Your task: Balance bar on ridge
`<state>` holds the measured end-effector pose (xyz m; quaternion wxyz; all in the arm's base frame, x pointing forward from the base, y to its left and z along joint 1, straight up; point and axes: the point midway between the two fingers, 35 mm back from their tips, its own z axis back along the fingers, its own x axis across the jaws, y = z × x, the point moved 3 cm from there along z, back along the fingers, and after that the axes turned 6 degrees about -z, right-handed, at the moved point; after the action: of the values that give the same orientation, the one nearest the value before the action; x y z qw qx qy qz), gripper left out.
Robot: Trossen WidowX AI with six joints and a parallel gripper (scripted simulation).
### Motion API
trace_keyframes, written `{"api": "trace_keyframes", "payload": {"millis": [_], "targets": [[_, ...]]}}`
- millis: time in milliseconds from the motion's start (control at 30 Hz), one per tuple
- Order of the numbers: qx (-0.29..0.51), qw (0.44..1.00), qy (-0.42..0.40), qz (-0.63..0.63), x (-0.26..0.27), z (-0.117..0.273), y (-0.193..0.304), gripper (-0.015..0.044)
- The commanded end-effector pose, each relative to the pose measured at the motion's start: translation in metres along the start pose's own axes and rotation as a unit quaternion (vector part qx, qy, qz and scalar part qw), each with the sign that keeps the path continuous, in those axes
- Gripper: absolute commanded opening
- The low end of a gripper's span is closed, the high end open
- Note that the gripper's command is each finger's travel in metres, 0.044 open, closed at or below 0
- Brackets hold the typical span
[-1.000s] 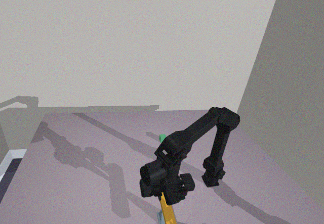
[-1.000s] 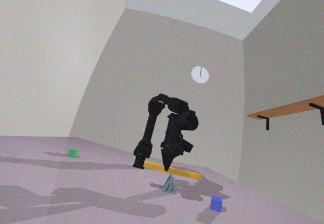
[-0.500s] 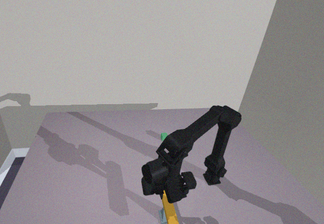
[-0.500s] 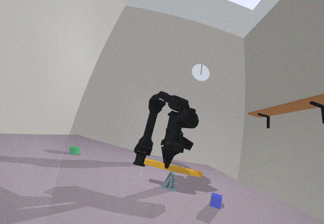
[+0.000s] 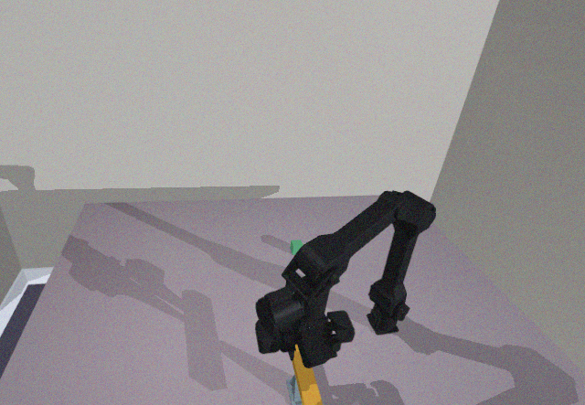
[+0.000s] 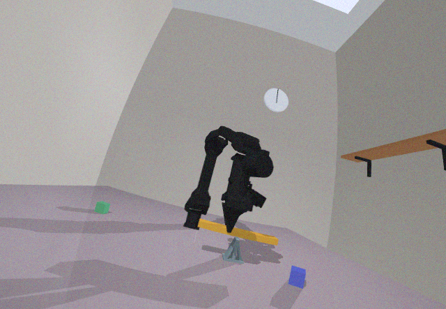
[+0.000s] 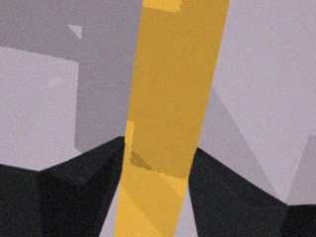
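Note:
An orange-yellow bar (image 5: pixel 308 384) (image 6: pixel 257 237) (image 7: pixel 170 89) is held in the air over the table, sloping down to the right in the exterior view. My gripper (image 6: pixel 229 230) (image 7: pixel 158 150) is shut on the bar, one finger on each long side. A small grey-blue ridge (image 5: pixel 293 391) (image 6: pixel 233 253) stands on the table. Its top is very close under the bar, slightly right of the fingers in the exterior view; whether they touch I cannot tell. The bar's near end is cut off in the top view.
A green block (image 5: pixel 296 246) (image 6: pixel 102 207) stands on the table away from the bar. A blue block (image 6: pixel 297 277) stands to the right of the ridge in the exterior view. The arm's base (image 5: pixel 383 320) (image 6: pixel 192 219) is near the bar's left end in that view.

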<state>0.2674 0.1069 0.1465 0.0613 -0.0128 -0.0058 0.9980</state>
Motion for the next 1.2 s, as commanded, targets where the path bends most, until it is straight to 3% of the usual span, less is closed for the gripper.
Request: {"api": "trace_keyframes", "payload": {"millis": [0,1167], "targets": [[-0.001,1.0,0.001,0.0,-0.0002,-0.0003,-0.0003,0.0],[-0.001,1.0,0.001,0.0,-0.0002,-0.0032,-0.0004,0.0]]}}
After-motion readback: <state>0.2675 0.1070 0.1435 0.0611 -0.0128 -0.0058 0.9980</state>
